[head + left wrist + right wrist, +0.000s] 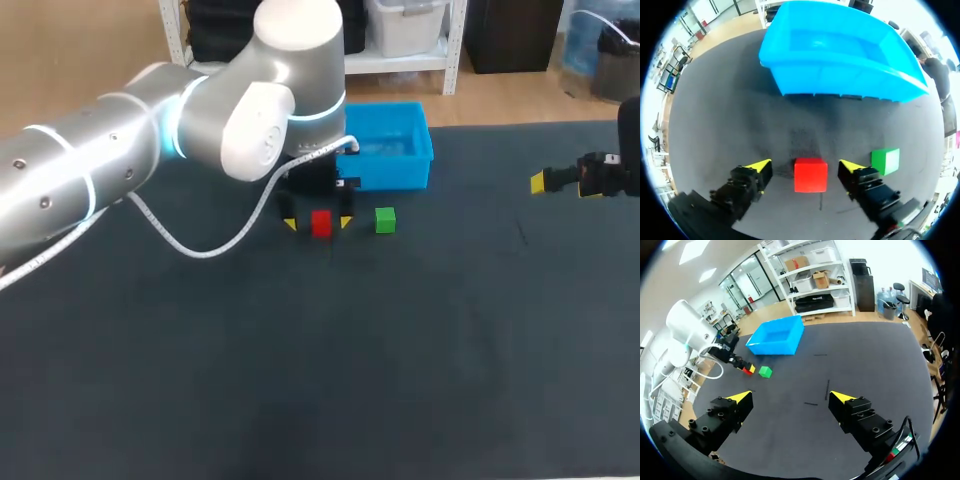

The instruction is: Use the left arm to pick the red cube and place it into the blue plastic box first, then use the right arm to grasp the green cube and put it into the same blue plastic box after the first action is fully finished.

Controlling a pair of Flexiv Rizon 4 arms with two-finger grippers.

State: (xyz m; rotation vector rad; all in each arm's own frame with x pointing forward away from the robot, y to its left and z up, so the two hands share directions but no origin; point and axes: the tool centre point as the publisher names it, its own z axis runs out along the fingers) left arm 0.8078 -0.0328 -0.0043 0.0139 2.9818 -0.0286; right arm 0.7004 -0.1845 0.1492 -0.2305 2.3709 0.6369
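Now the left gripper (804, 165), open, straddles the red cube (810, 175) near the blue plastic box (850, 82); next it should close.

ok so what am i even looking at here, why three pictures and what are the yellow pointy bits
These are two robot arms at a dark table. The head view looks down from above; each round picture comes from a camera on one arm's wrist. The yellow bits are gripper fingertips. The left gripper is open, with a red cube between its fingers, not squeezed. A green cube sits beside it and a blue plastic box just beyond. The right gripper is open, holding nothing, off to the side.
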